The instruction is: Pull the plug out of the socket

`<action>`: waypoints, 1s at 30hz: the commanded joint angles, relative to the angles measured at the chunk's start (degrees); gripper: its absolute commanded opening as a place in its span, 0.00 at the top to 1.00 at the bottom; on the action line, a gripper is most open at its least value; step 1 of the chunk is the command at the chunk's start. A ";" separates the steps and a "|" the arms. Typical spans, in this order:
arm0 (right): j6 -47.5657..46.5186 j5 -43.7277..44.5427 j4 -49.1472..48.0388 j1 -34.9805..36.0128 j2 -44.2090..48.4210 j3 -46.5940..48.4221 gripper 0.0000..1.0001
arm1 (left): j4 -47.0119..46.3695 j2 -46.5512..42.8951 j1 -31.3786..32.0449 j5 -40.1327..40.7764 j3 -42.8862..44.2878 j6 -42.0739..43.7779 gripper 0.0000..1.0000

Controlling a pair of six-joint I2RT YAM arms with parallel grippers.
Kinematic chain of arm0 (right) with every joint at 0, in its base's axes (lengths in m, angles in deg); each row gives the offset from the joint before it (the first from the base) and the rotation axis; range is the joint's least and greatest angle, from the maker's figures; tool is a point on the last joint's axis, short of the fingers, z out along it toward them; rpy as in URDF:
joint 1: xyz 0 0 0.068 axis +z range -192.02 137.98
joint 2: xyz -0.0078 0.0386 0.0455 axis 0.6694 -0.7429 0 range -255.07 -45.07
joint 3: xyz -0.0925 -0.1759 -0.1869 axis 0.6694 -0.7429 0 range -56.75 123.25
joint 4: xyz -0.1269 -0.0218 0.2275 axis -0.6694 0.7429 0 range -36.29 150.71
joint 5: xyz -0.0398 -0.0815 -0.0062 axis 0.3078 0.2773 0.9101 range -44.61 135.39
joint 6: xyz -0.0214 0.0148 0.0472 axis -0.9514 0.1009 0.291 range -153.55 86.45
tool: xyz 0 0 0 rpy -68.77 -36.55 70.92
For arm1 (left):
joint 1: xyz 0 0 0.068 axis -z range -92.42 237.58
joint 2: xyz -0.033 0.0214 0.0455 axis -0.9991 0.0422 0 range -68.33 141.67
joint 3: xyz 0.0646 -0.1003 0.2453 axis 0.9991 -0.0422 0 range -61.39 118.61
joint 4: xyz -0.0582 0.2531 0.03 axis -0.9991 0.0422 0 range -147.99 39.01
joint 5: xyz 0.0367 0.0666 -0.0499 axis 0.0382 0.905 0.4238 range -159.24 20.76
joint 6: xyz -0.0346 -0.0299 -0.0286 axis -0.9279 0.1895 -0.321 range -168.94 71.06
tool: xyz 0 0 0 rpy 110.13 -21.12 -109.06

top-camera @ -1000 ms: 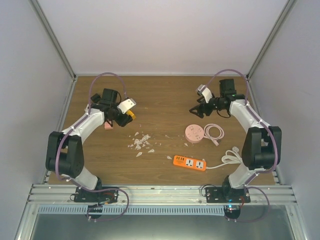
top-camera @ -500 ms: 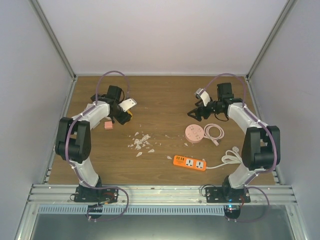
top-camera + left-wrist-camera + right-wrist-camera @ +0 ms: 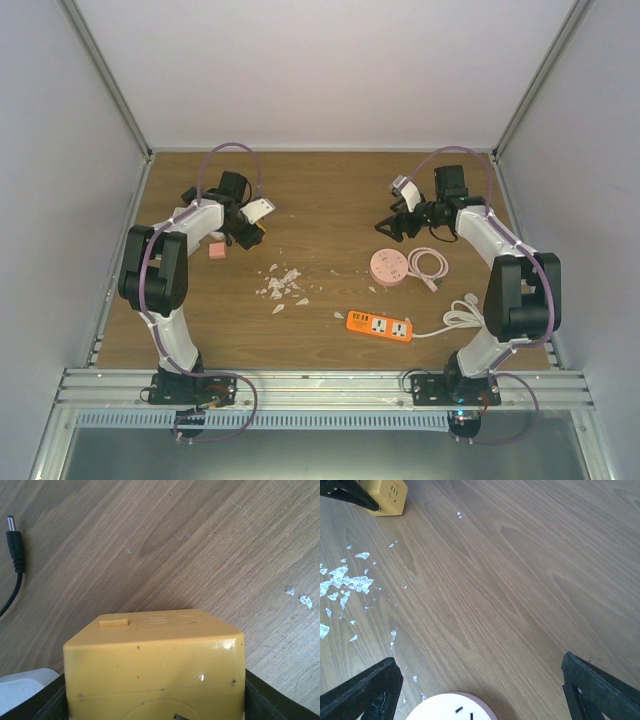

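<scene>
A yellow cube socket (image 3: 155,675) fills the lower left wrist view, sitting between my left gripper's (image 3: 155,707) dark jaws, which are shut on it. It rests low over the wood at the table's back left (image 3: 259,229). A white body (image 3: 25,690) shows against the cube's left side; I cannot tell whether it is plugged in. A black barrel plug (image 3: 15,545) with a thin cable lies on the wood beyond. My right gripper (image 3: 392,226) is open and empty, hovering just behind a round pink socket (image 3: 388,267), whose top edge shows in the right wrist view (image 3: 451,709).
An orange power strip (image 3: 380,325) with a white cord (image 3: 462,318) lies near the front right. A coiled pink cable (image 3: 428,265) lies right of the round socket. White scraps (image 3: 280,285) litter the middle. A small pink block (image 3: 215,252) lies by the left arm.
The left arm has folded, its elbow swinging back and right, while its gripper stays on the yellow cube. The right gripper dipped slightly toward the round socket, still open.
</scene>
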 commanded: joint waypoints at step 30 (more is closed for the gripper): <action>-0.12 1.42 -1.05 0.49 4.76 1.23 0.10 | 3.14 -13.87 -3.66 -12.85 11.06 -2.79 0.01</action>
